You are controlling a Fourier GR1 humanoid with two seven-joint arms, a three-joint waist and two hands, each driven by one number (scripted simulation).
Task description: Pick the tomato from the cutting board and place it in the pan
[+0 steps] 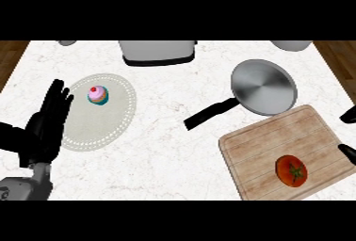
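Red tomato (291, 171) on cutting board (278, 141) | right hand (347, 153) just beside, fingers unclear | left hand (49, 122) spread

Steep head view over counter (173, 136)

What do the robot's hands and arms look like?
The left hand is black, with long slim fingers, on a grey forearm. Of the right hand, only black fingertips show at the right edge. No cables are visible.

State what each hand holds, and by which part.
Nothing. The left hand rests open by the plate; the right hand shows only fingertips, apart from the red tomato.
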